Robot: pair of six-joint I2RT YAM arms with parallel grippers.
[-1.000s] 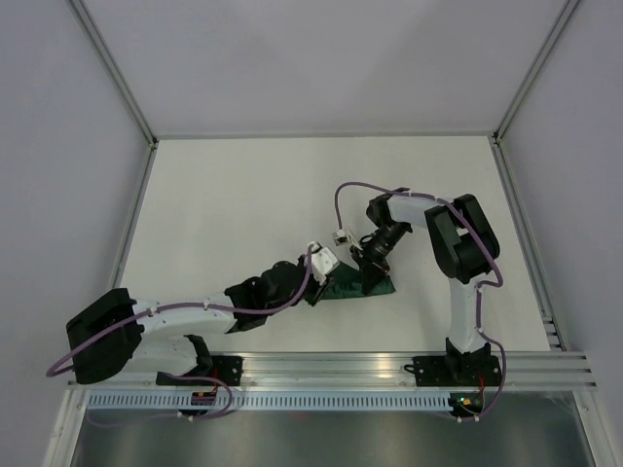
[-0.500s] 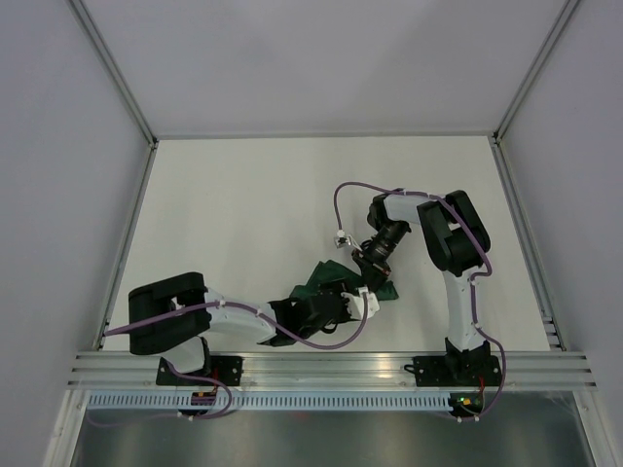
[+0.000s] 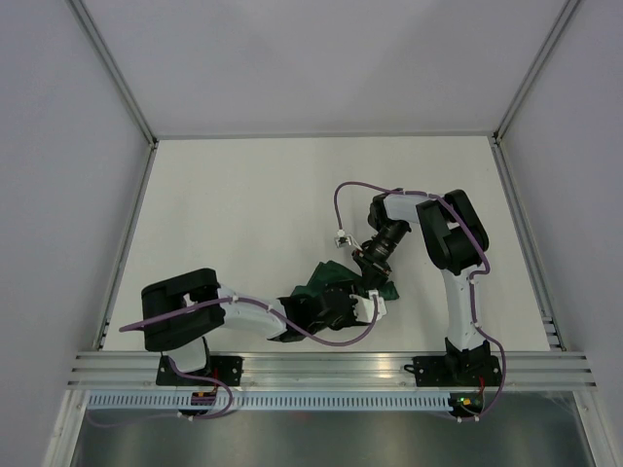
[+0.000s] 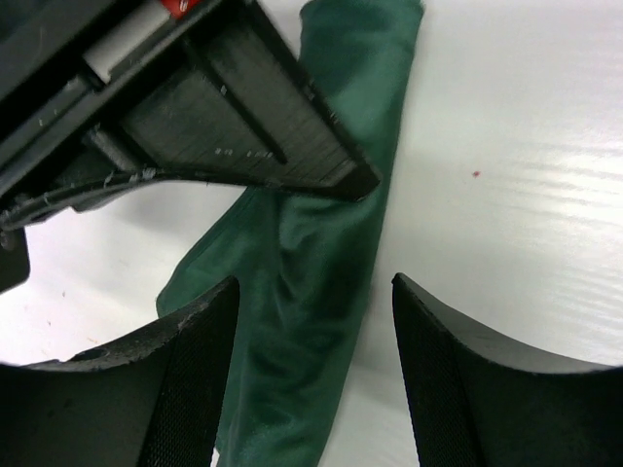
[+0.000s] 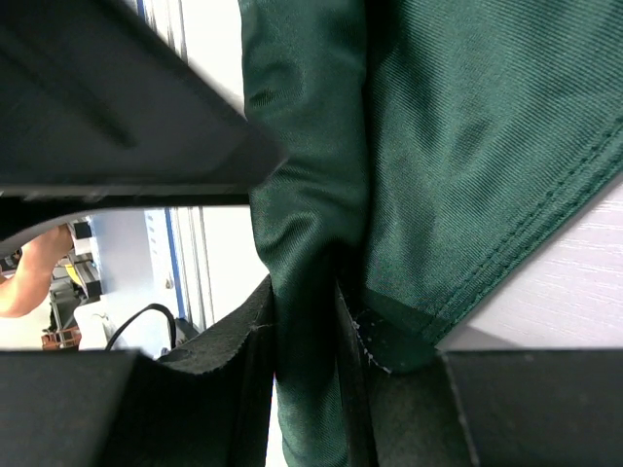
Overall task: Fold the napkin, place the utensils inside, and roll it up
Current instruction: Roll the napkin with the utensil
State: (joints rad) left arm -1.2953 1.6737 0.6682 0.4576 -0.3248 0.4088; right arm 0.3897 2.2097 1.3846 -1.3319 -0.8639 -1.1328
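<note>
The dark green napkin (image 3: 327, 276) lies bunched on the white table between the two arms. In the left wrist view it is a long rolled strip (image 4: 311, 292) running under and between my fingers. My left gripper (image 4: 311, 389) is open above this strip, not gripping it; in the top view it (image 3: 352, 294) sits just in front of the cloth. My right gripper (image 5: 307, 331) is shut on a fold of the napkin (image 5: 467, 146), and in the top view it (image 3: 368, 263) is at the cloth's right part. The fork is hidden.
The right gripper's black body (image 4: 224, 107) fills the upper left of the left wrist view, very close to my left fingers. The metal rail (image 3: 331, 368) runs along the table's near edge. Purple cables (image 3: 341, 199) loop off both arms.
My left arm has swung from the napkin's left side round to its near side, its elbow folding back. The napkin's left part is now bunched up. The right gripper has hardly moved.
</note>
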